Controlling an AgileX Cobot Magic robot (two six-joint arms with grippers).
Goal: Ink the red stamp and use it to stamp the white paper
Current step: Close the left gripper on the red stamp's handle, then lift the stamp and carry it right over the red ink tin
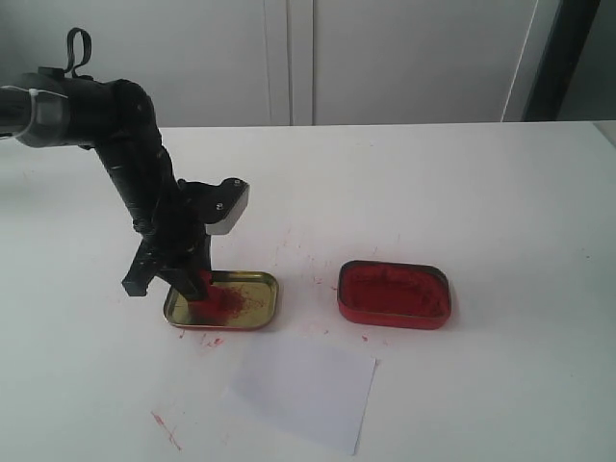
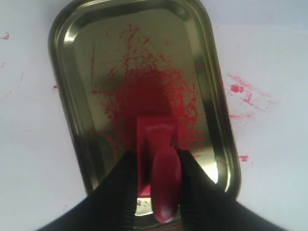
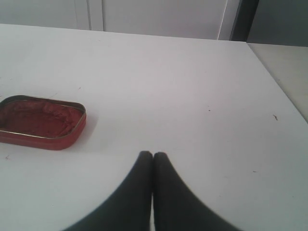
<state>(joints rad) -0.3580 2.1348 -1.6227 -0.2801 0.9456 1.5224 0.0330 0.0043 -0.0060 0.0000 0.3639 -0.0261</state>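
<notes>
My left gripper (image 2: 156, 159) is shut on the red stamp (image 2: 158, 159), its black fingers (image 2: 122, 192) pinching the knobbed handle. The stamp's square base rests on the red smear inside the shallow gold tin lid (image 2: 72, 96). From the exterior view the left gripper (image 1: 192, 279) holds the red stamp (image 1: 204, 286) down in the gold lid (image 1: 252, 306). The white paper (image 1: 303, 390) lies flat in front of the lid; I see no imprint on it. My right gripper (image 3: 153, 155) is shut and empty above bare table, out of the exterior view.
The red tin of ink paste (image 1: 394, 294) sits open to the right of the lid, also visible as the red tin (image 3: 41, 122) in the right wrist view. Red ink specks (image 1: 164, 428) mark the white table around the lid and paper.
</notes>
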